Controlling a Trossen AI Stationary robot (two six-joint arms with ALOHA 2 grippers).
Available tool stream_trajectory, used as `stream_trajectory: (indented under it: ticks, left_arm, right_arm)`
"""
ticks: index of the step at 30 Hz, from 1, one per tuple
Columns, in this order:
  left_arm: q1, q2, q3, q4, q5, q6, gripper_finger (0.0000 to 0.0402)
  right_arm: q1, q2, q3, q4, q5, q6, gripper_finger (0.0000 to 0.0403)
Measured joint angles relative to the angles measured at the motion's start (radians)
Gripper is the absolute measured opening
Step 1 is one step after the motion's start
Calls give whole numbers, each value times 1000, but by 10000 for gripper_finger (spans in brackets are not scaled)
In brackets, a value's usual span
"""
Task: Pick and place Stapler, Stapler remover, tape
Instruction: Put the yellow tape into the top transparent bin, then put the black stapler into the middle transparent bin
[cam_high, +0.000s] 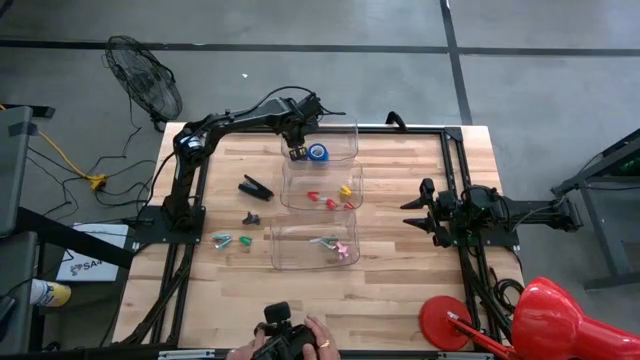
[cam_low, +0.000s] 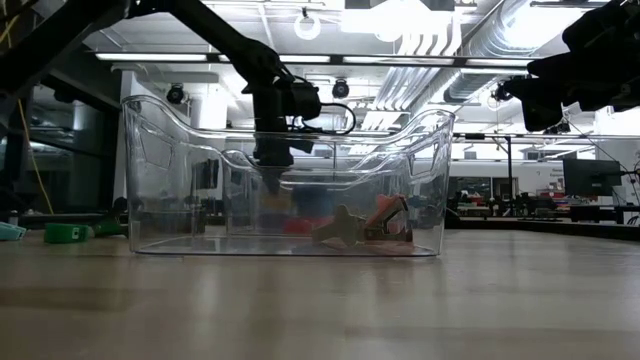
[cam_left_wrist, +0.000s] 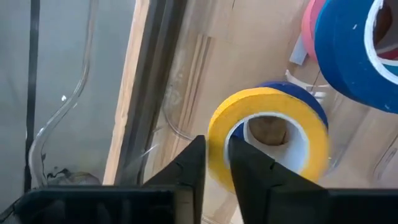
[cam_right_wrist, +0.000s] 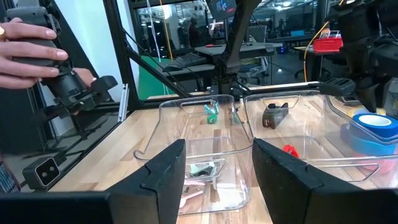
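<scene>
Left wrist view shows the left gripper (cam_left_wrist: 216, 163) pinching the yellow tape's (cam_left_wrist: 268, 142) wall between nearly closed fingers, low in the far bin (cam_high: 345, 150) above blue rolls, seemingly to drop it there; right gripper (cam_right_wrist: 213, 163) waits open.

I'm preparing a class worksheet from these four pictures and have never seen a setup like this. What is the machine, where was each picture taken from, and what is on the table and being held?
It is a robot with two dark arms at a wooden table. One picture looks down from above, one looks level across the tabletop, and two come from cameras on the wrists. Three clear bins stand in a row mid-table; a black stapler and small coloured items lie beside them. The left gripper is in the far bin, its fingers around the wall of a yellow tape roll, next to blue tape. The right gripper waits open at the table's right side, holding nothing. A person's hands hold a device at the near edge.
</scene>
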Motion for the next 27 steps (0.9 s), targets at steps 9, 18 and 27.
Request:
stream_trajectory:
  ticks: [9,18,27]
  left_arm:
    - [-1,-1,0,-4,-12,26,127]
    - [-9,-102,-1,-45,-1,53,135]
    - [-33,-247,-1,-215,147,121,136]
  right_arm:
    - [0,0,0,0,0,0,177]
    - [0,0,0,0,0,0,177]
    - [0,0,0,0,0,0,177]
